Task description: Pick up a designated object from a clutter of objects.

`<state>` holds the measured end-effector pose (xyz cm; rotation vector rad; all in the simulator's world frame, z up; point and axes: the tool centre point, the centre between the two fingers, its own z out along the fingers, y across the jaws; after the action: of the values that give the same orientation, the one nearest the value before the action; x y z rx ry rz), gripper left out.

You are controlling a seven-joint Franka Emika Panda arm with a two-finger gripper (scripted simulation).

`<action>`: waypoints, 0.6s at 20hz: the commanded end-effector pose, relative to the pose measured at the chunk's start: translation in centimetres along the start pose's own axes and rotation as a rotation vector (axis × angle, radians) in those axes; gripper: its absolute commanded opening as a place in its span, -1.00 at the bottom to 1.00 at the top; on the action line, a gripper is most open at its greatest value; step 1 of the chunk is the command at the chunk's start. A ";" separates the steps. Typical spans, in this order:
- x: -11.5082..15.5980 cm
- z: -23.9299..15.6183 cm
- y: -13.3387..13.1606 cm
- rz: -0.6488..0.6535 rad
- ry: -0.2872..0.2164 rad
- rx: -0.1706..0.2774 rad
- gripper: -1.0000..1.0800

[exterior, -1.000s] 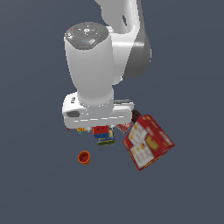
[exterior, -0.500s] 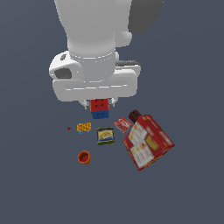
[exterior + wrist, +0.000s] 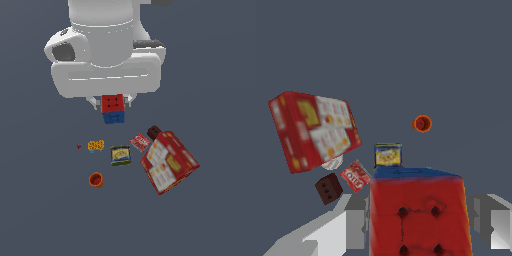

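Observation:
The small cube (image 3: 113, 109), red face with dark dots above a blue face, hangs well above the floor, held between my gripper's fingers (image 3: 113, 103) under the big white hand. In the wrist view the cube (image 3: 418, 215) fills the space between the two grey fingers (image 3: 351, 225). The other clutter lies below on the floor: the orange cup (image 3: 96, 179), the yellow-orange block (image 3: 96, 145), the dark tin with yellow label (image 3: 120, 155), the flat red packet (image 3: 140, 142), the brown block (image 3: 153, 132) and the big red-and-white box (image 3: 169, 162).
A tiny red speck (image 3: 78, 146) lies on the dark floor toward the exterior view's left of the yellow-orange block. The wrist view also shows the box (image 3: 313, 129), tin (image 3: 388, 154), packet (image 3: 355, 176), brown block (image 3: 329, 188) and cup (image 3: 422, 123).
My gripper has risen with the cube shut in it, from down among the clutter to well above it. The other objects have stayed in place.

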<state>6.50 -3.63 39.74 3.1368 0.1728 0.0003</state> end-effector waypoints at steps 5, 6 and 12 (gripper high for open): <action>0.0 -0.3 0.0 0.000 -0.001 0.000 -1.00; 0.1 -0.4 0.0 0.000 -0.001 0.000 -1.00; 0.7 -1.4 -0.1 0.000 -0.001 0.000 -1.00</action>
<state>6.99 -3.53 40.71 3.1372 0.1727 -0.0049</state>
